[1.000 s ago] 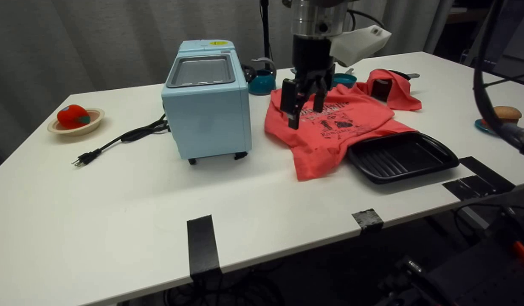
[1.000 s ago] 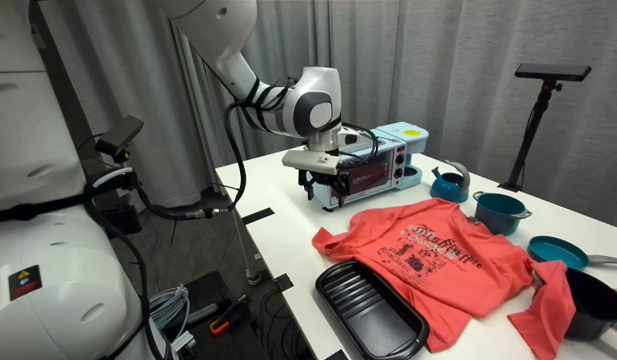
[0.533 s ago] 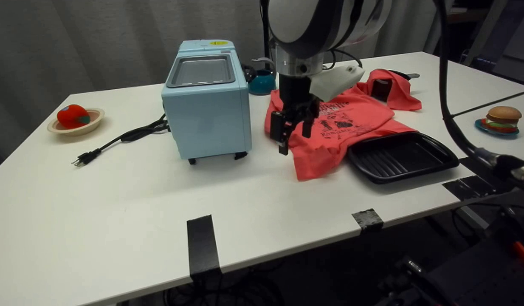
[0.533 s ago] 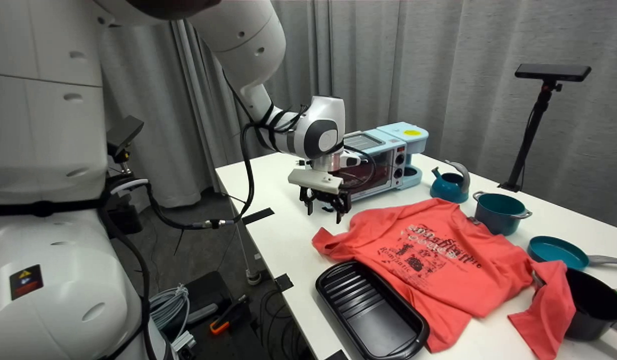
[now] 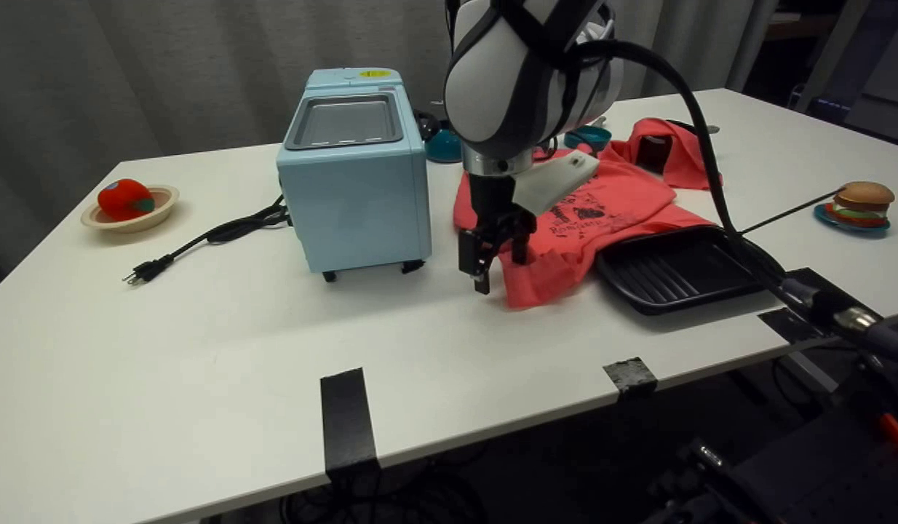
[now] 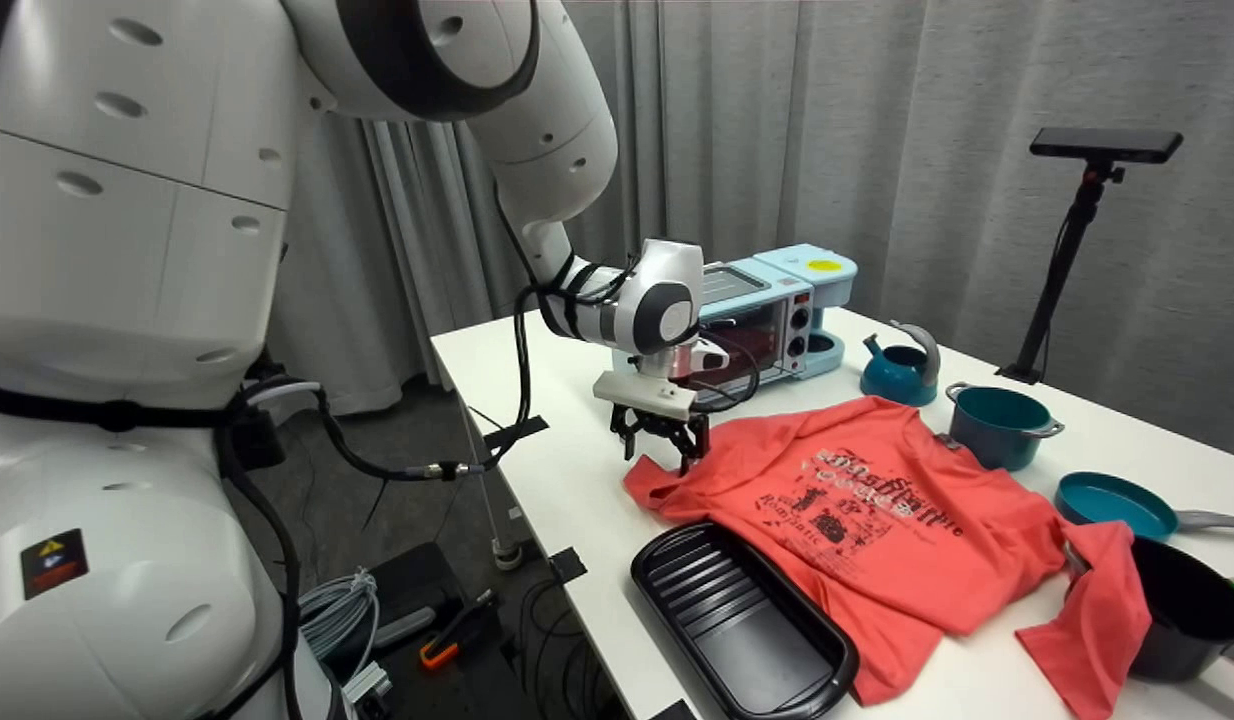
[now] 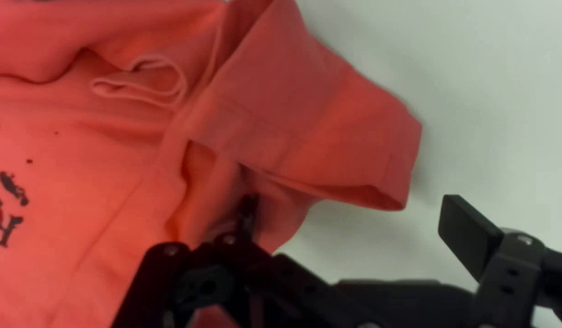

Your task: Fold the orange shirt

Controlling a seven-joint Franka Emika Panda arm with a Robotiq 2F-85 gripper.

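Observation:
The orange shirt (image 5: 594,211) lies spread on the white table with its printed side up, as both exterior views show (image 6: 877,520). Its near sleeve lies bunched toward the table's front edge and fills much of the wrist view (image 7: 308,114). The far sleeve drapes over a dark pot (image 6: 1182,610). My gripper (image 5: 501,273) is open and empty, low over the near sleeve's end, also in an exterior view (image 6: 657,462). In the wrist view (image 7: 354,218), one finger is over the shirt's folds and the other over bare table. Whether the finger touches the cloth, I cannot tell.
A black ridged tray (image 6: 747,630) sits against the shirt near the table's front edge. A light blue toaster oven (image 5: 358,204) stands close beside my gripper. A teal kettle (image 6: 892,380), teal pot (image 6: 997,430) and pan (image 6: 1117,505) line the shirt's far side.
My gripper has come down almost straight over the near sleeve. It stays open. The shirt has not moved.

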